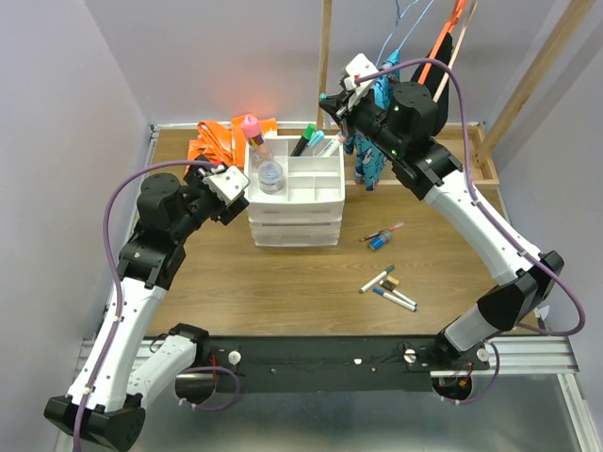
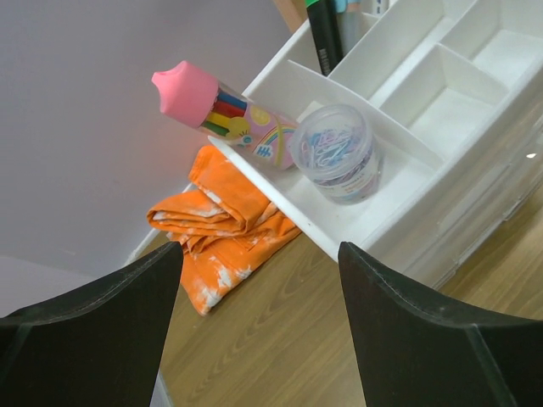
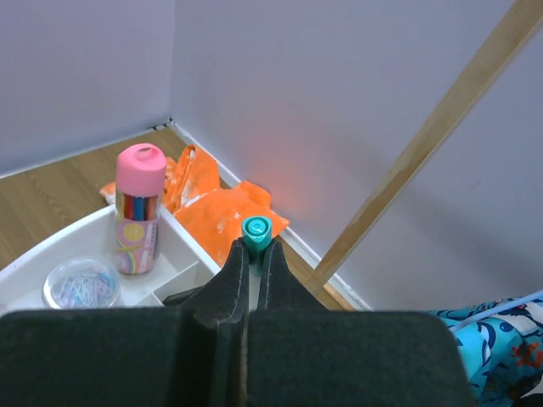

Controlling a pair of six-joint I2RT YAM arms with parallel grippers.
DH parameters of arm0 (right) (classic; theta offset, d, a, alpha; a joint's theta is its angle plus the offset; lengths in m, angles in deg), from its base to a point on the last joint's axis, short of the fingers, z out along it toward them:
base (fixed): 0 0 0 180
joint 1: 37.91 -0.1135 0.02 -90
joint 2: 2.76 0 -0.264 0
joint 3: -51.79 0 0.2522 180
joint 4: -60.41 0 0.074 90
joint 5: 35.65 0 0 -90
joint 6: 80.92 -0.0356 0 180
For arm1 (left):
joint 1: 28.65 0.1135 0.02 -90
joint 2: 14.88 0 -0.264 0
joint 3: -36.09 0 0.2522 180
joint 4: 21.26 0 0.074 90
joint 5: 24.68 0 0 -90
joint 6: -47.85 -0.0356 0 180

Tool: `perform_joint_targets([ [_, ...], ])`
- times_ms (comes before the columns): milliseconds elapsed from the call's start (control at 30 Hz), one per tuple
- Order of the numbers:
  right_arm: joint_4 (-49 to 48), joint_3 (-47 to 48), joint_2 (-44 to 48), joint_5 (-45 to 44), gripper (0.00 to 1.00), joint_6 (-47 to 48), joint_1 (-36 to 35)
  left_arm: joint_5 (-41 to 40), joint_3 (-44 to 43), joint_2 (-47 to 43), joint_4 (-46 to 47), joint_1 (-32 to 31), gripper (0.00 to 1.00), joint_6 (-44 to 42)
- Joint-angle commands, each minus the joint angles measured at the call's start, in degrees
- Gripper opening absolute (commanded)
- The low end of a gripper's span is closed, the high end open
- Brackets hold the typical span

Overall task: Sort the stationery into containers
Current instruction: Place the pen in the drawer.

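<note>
The white drawer unit [image 1: 292,221] stands mid-table with its divided top tray [image 2: 280,193] open. In the tray sit a clear round jar [image 1: 270,175] [image 2: 336,153] of paper clips, a pink-capped tube of pens [image 1: 252,132] [image 2: 216,106] [image 3: 138,208], and a green-black highlighter [image 1: 303,139]. My right gripper [image 1: 334,102] [image 3: 254,254] hangs above the tray's back edge, shut on a thin marker with a teal cap [image 3: 256,231]. At the unit's left side my left gripper [image 1: 236,193] [image 2: 259,263] is open over bare wood, holding nothing.
An orange cloth [image 1: 215,141] [image 2: 225,220] lies bunched behind the unit on the left. Loose markers and a blue highlighter [image 1: 379,237] lie right of the unit, more markers [image 1: 388,288] nearer the front. A wooden frame [image 1: 485,155] and a hanging blue patterned cloth [image 1: 369,155] stand at back right.
</note>
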Motion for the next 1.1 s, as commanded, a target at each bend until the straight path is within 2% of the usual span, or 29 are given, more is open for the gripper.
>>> perform_joint_targets([
  [0, -7.82, -2.21, -2.48, -0.09, 0.01, -5.53, 1.25, -3.99, -1.82, 0.81, 1.85, 0.41, 0.83, -1.09],
  [200, -10.3, -4.23, -3.98, 0.09, 0.0, -6.68, 1.69, -6.09, -2.35, 1.43, 1.5, 0.76, 0.82, -2.32],
  [467, -10.04, -6.69, -4.42, 0.35, 0.01, -7.74, 2.48, -12.68, -2.26, 4.41, 8.96, 2.96, 0.83, -0.48],
  [1000, -8.81, -11.18, -3.54, -2.28, 0.0, -12.13, 3.01, -17.95, -9.02, 17.23, 19.07, 4.1, 0.83, 2.77],
  [1033, -8.81, -11.35, -3.37, -2.64, 0.01, -12.48, 3.01, -18.66, -9.46, 18.03, 19.95, 4.1, 0.83, 2.95],
  [1067, -8.72, -11.35, -3.28, -3.68, 0.07, -12.57, 3.01, -19.19, -9.82, 18.82, 20.3, 4.1, 0.84, 3.04],
])
